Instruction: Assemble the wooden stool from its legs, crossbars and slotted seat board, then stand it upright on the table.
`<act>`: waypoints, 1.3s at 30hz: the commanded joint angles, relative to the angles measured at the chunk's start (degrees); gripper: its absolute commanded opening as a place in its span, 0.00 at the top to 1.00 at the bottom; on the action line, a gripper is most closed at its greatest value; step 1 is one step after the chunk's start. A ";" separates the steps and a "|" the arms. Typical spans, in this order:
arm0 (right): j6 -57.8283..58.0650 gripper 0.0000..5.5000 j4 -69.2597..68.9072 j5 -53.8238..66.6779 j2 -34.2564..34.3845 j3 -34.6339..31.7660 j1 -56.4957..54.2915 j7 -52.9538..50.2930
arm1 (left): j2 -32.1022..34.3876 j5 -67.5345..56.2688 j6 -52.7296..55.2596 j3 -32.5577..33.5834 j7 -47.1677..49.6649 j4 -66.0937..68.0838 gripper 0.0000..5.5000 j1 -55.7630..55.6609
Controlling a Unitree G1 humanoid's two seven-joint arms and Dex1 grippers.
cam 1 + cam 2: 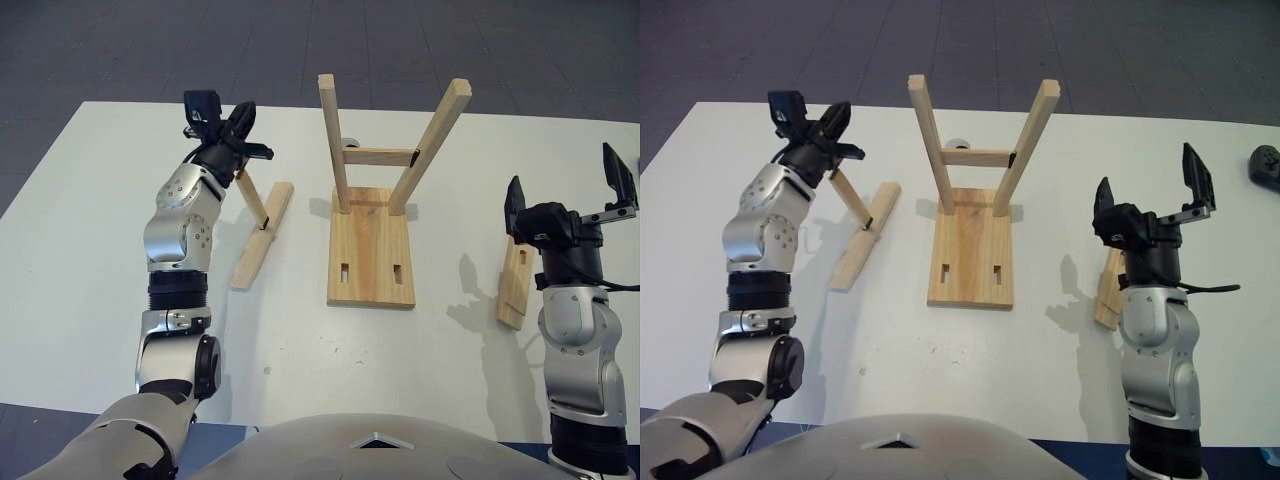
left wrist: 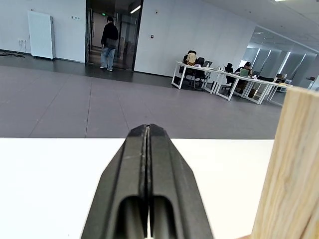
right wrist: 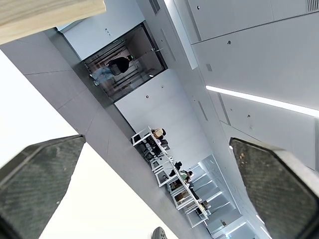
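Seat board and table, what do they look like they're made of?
Seat board: pale, unpainted wood, possibly pine. Grain lines run along its length, and the finish looks raw or lightly sanded rather than glossy.
Table: a smooth, uniform white surface with no grain, likely laminate or painted board. What lies under the surface cannot be told.

The board point(image 1: 370, 245) is viewed downward from its near side by both eye views; most of the table point(image 1: 100, 250) is shared. From the board's left, the room point(image 2: 164, 35) beyond is faced along the left tool point(image 2: 148, 130); from its right, upward along the right tool point(image 3: 157, 139).
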 commanded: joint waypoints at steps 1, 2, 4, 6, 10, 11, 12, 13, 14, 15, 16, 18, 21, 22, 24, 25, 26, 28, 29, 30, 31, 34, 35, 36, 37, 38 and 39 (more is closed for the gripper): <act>0.12 0.02 0.11 -0.14 0.04 0.15 -0.42 0.04 | 2.18 -1.89 2.90 2.59 1.81 -5.23 0.99 -5.03; 0.08 0.02 0.07 -0.15 0.07 0.14 -0.36 -0.01 | 2.42 -2.21 3.39 2.92 2.12 -6.35 0.99 -5.37; -0.01 0.02 0.07 -0.16 0.05 0.17 -0.29 -0.04 | 2.52 -3.13 4.62 3.10 2.64 -8.72 0.99 -5.56; -0.04 0.02 0.01 -0.14 0.03 0.12 -0.25 -0.05 | 2.63 -3.36 5.52 2.71 2.74 -10.78 0.99 -5.26; -0.07 0.02 -0.09 -0.12 0.01 0.06 -0.15 -0.05 | 2.42 -2.33 5.27 1.65 2.34 -10.75 0.99 -3.27; -0.11 0.02 -0.07 -0.09 -0.04 0.07 -0.19 0.00 | 2.17 -2.27 5.30 1.38 2.33 -10.71 0.99 -2.49; -0.12 0.02 -0.04 -0.06 -0.10 0.07 -0.23 0.05 | 1.89 -2.36 5.37 1.27 2.39 -10.67 0.99 -1.90; -0.13 0.02 -0.03 -0.02 -0.17 0.02 -0.23 0.11 | 1.58 -2.45 5.34 1.04 2.28 -10.65 0.99 -1.26; -0.15 0.02 -0.04 0.01 -0.19 -0.02 -0.13 0.15 | 1.11 -2.65 5.39 0.89 2.34 -10.46 0.99 -0.62; -0.15 0.02 -0.09 0.00 -0.17 -0.03 0.01 0.15 | 0.73 -2.67 5.22 0.65 2.35 -10.08 0.99 0.06; -0.12 0.02 -0.16 -0.01 -0.13 -0.07 0.13 0.14 | 0.35 -2.56 5.01 0.40 2.33 -9.55 0.99 0.83; -0.05 0.02 -0.28 -0.06 -0.07 -0.11 0.22 0.12 | -0.18 -2.19 4.55 -0.17 2.09 -8.51 0.99 2.22; -0.18 0.02 0.32 0.14 -0.42 0.11 -0.73 0.34 | -1.23 -2.38 4.84 -0.80 2.28 -9.23 0.99 4.41; -0.23 0.02 0.51 0.21 -0.52 0.17 -0.99 0.39 | -1.46 -2.47 4.83 -0.72 2.42 -9.33 0.99 4.87; -0.21 0.02 0.59 0.21 -0.54 0.16 -1.10 0.40 | -1.47 -2.00 4.08 -0.78 2.18 -8.21 0.99 5.35; -0.21 0.02 0.58 0.20 -0.51 0.15 -1.09 0.40 | -1.35 -1.66 3.71 -0.84 1.97 -7.48 0.99 5.53; -0.27 0.02 0.62 0.25 -0.52 0.13 -1.11 0.42 | -1.29 -1.42 3.44 -0.81 1.82 -7.02 0.99 5.73; -0.31 0.02 0.64 0.30 -0.53 0.06 -1.13 0.46 | -1.25 -1.25 3.11 -0.81 1.66 -6.41 0.99 5.78; -0.30 0.02 0.62 0.32 -0.53 0.03 -1.13 0.48 | -1.33 -1.29 3.17 -0.80 1.67 -6.19 0.99 5.71; -0.29 0.02 0.59 0.31 -0.53 0.00 -1.12 0.49 | -1.39 -1.31 3.17 -0.81 1.66 -6.04 0.99 5.66; -0.30 0.02 0.57 0.32 -0.54 -0.02 -1.11 0.48 | -1.39 -1.21 3.04 -0.95 1.54 -5.92 0.99 5.66; -0.27 0.02 0.54 0.31 -0.54 -0.09 -1.08 0.44 | -1.35 -0.91 2.70 -1.10 1.47 -5.74 0.99 5.64; -0.24 0.02 0.53 0.30 -0.55 -0.11 -1.09 0.43 | -1.29 -1.01 2.72 -0.84 1.61 -5.66 0.99 5.29; -0.32 0.02 0.70 0.36 -0.66 -0.07 -1.28 0.45 | -1.06 -1.03 2.54 -0.52 1.76 -6.02 0.99 4.86; -0.38 0.02 0.82 0.42 -0.74 -0.05 -1.44 0.48 | -0.86 -1.04 2.33 -0.26 1.87 -6.38 0.99 4.46; -0.41 0.02 0.91 0.46 -0.81 -0.04 -1.55 0.50 | -0.61 -1.00 1.77 -0.03 1.84 -6.90 0.99 3.86; -0.43 0.02 0.96 0.47 -0.85 -0.03 -1.62 0.50 | -0.39 -0.86 0.75 0.09 1.56 -7.42 0.99 3.33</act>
